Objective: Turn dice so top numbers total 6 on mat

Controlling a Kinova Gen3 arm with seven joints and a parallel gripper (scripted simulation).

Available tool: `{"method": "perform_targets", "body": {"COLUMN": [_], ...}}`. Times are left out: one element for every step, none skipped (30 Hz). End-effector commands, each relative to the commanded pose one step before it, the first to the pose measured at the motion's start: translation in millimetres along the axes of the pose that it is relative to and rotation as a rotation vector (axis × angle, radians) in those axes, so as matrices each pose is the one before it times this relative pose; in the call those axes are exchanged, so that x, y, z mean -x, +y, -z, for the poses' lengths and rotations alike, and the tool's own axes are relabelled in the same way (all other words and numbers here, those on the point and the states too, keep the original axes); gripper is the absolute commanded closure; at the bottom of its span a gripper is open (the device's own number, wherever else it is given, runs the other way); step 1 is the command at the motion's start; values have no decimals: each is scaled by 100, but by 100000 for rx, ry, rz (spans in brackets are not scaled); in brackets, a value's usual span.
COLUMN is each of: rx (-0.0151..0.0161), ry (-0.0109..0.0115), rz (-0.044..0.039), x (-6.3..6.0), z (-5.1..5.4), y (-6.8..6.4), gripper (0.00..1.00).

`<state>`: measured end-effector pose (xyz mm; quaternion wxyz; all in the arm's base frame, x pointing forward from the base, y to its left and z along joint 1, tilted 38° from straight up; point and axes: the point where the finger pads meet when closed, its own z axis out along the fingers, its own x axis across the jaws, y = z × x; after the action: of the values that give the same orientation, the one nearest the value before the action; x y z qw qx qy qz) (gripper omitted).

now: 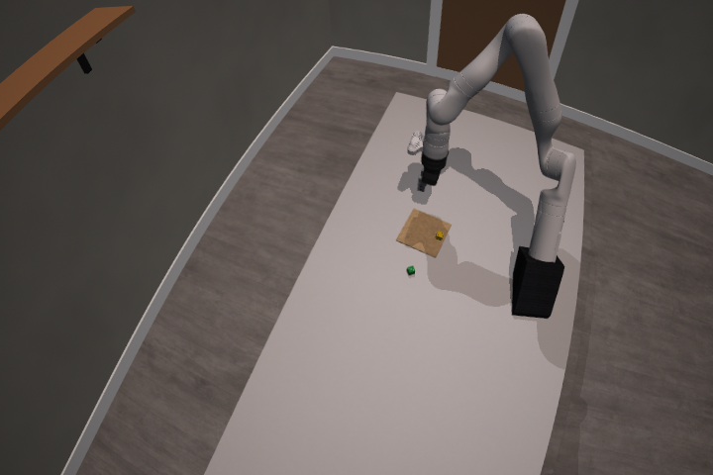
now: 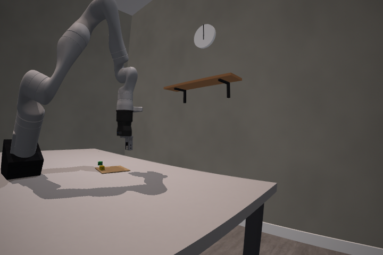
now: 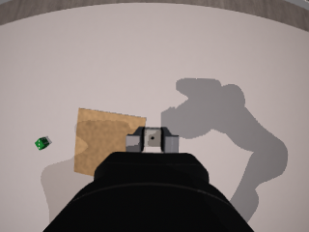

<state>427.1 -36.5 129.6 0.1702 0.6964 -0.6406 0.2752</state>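
My gripper (image 1: 422,187) (image 2: 128,147) (image 3: 152,135) points down, high above the table beyond the mat's far edge. It is shut on a pale die (image 3: 153,136), whose face towards the wrist camera shows one dark pip. The tan square mat (image 1: 410,235) (image 2: 117,170) (image 3: 92,155) lies flat. A yellow die (image 1: 439,236) (image 2: 101,168) sits on the mat near its edge on the arm-base side; the gripper body hides it in the wrist view. A green die (image 1: 410,270) (image 2: 100,163) (image 3: 42,143) lies on the table, off the mat. Top numbers of these two are too small to read.
The arm's black base (image 1: 537,282) (image 2: 22,165) stands at one long side of the pale table (image 1: 335,346) (image 2: 86,219). Shadows of the arm fall across the table and mat. A wall shelf (image 1: 49,66) (image 2: 204,81) is well away from the arm.
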Motion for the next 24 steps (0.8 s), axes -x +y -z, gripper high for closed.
{"method": "perform_targets", "body": {"rx": [-329, -1, -1, -1, -1, -1, -1, 0, 0, 0, 0, 0, 0, 0, 0, 0, 0, 0, 0, 0, 0, 0, 0, 0], "ry": [839, -1, -1, -1, -1, -1, -1, -1, -1, -1, -1, -1, -1, -1, -1, 0, 0, -1, 0, 0, 0, 0, 0, 0], "rz": [-2931, -3496, -3503, -3510, -3516, -3521, -3526, -3530, -3533, -3536, -3538, -3539, -3540, -3540, -3539, 0, 0, -3538, -3536, -3533, -3530, -3526, -3521, -3516], "x": [263, 8, 8, 9, 9, 9, 9, 8, 8, 8, 7, 6, 5, 4, 3, 0, 0, 1, 0, -2, -3, -5, -7, -9], "z": [60, 4, 4, 4, 4, 4, 3, 3, 3, 3, 3, 3, 3, 3, 3, 0, 0, 3, 3, 3, 3, 3, 3, 2], "y": [-58, -11, -7, -4, 0, 3, 7, 11, 15, 18, 22, 25, 29, 33, 36, 0, 0, 40, 43, 46, 50, 53, 56, 59], "gripper": [60, 60, 60, 60, 60, 60, 60, 60, 60, 60, 60, 60, 60, 60, 60, 60, 60, 60, 60, 60, 60, 60, 60, 60]}}
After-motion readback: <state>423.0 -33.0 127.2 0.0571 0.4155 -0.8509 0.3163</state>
